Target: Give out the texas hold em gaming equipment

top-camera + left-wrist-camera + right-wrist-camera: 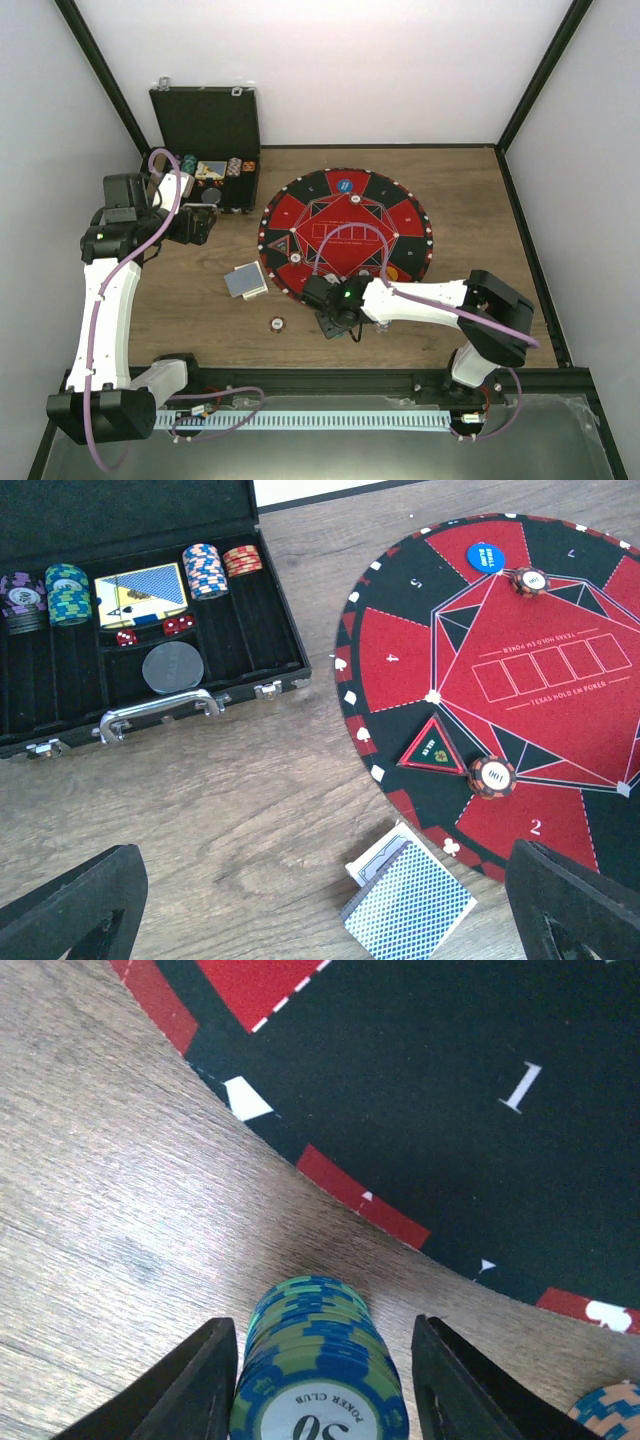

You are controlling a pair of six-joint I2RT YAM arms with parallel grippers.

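A stack of blue-green poker chips [318,1360], standing on the table [100,1210] just beside the mat [400,1080], is straddled by the right gripper [325,1325], contact not discernible, and could be toppled by an off-centre squeeze; the left gripper [320,880] is spread, empty.

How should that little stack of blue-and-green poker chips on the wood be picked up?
Squeeze its striped round sides, coming down from above, jaws either side. The blue-and-green chip stack stands upright on the wooden table, so its flat top offers no hold.
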